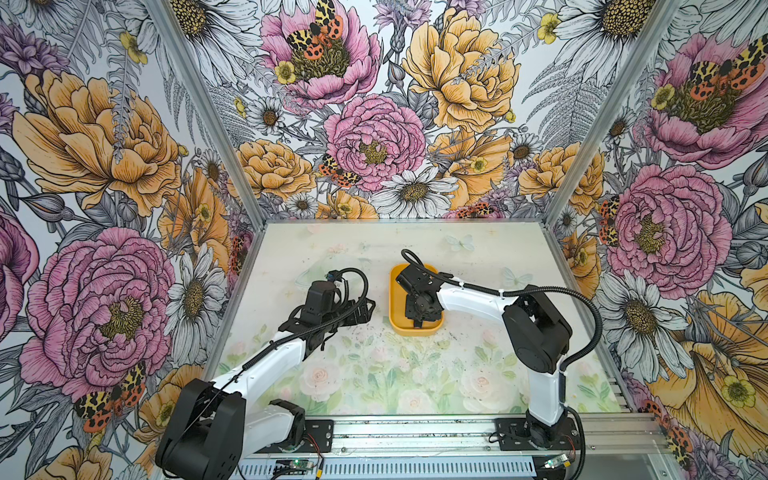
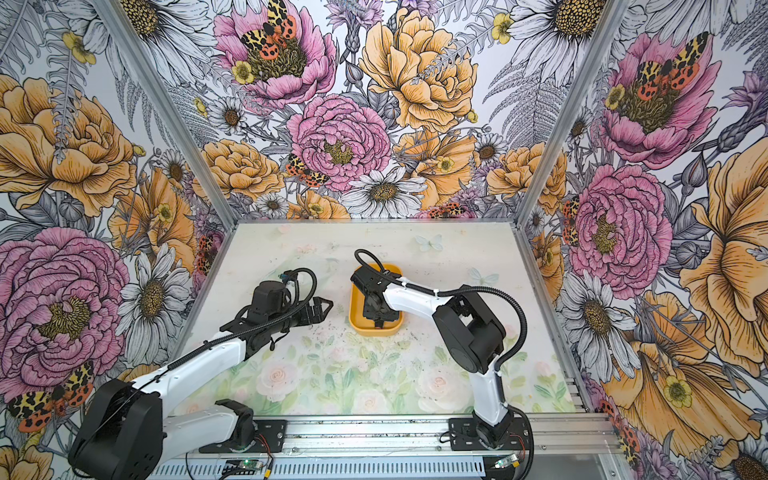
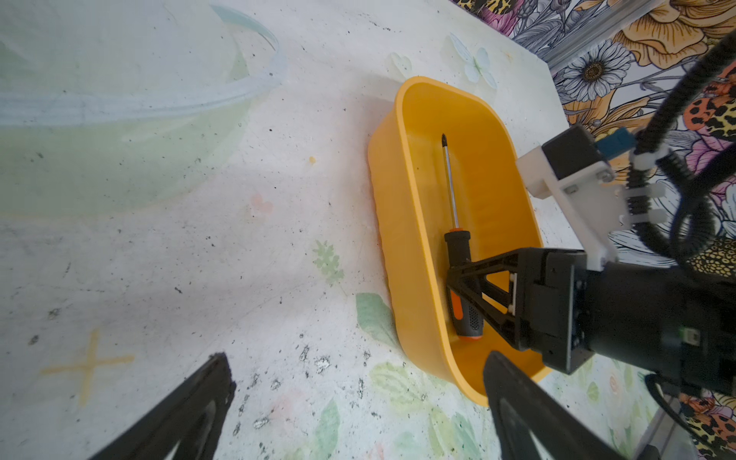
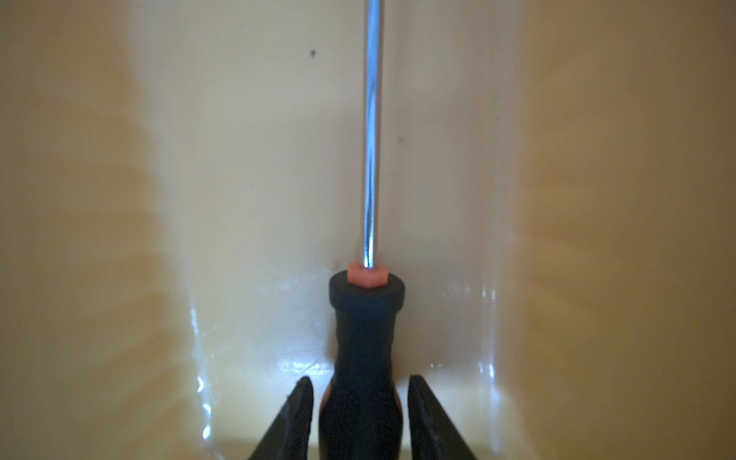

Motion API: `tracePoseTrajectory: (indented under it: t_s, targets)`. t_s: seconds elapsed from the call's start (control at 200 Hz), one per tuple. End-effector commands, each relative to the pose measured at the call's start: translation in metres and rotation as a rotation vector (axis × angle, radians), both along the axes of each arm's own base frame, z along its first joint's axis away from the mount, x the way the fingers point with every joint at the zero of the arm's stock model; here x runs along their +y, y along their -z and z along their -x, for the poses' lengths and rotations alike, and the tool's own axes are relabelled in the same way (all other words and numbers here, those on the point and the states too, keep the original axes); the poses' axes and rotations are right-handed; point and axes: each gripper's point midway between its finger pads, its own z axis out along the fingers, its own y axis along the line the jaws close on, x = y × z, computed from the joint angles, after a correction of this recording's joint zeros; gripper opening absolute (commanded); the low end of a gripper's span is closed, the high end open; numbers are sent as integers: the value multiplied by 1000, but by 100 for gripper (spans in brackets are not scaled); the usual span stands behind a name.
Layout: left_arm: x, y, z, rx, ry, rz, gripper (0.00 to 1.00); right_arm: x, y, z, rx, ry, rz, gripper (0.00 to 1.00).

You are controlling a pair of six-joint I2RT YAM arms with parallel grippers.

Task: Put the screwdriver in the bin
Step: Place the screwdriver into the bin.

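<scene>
The yellow-orange bin [image 1: 415,331] [image 2: 376,331] stands mid-table. In the left wrist view the screwdriver [image 3: 457,247] lies flat on the floor of the bin [image 3: 402,239], shaft pointing toward the far end. My right gripper [image 4: 360,380] reaches down into the bin and straddles the black handle [image 4: 364,338]. Its fingers stand slightly off the handle, with a thin gap on each side. In both top views the right gripper [image 1: 417,320] hides the screwdriver. My left gripper [image 3: 358,418] [image 1: 368,309] hovers open and empty just left of the bin.
The floral table mat [image 1: 374,374] is speckled with dark marks. Patterned walls with metal posts enclose the table on three sides. The arm bases sit on a rail [image 1: 415,436] at the front edge.
</scene>
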Motion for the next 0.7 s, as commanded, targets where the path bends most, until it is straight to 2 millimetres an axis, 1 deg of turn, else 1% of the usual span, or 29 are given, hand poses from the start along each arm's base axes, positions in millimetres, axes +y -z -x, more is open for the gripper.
tracePoseTrajectory:
  t_s: [0.0, 0.22, 0.35, 0.45, 0.546, 0.696]
  targets:
    - [1, -3, 2, -6, 5, 7, 99, 5, -3, -5, -24, -25, 4, 45]
    - [1, -4, 4, -5, 6, 5, 99, 4, -10, -7, -46, -61, 15, 52]
    - [3, -6, 3, -8, 5, -7, 99, 4, -24, -10, -83, -101, 18, 53]
    - [4, -8, 2, -12, 8, -17, 99, 3, -43, -12, -125, -153, 17, 53]
    - [4, -11, 1, -16, 10, -26, 99, 4, -68, -11, -166, -213, -2, 54]
    - [6, -15, -1, -23, 13, -37, 99, 4, -109, -4, -220, -313, -62, 54]
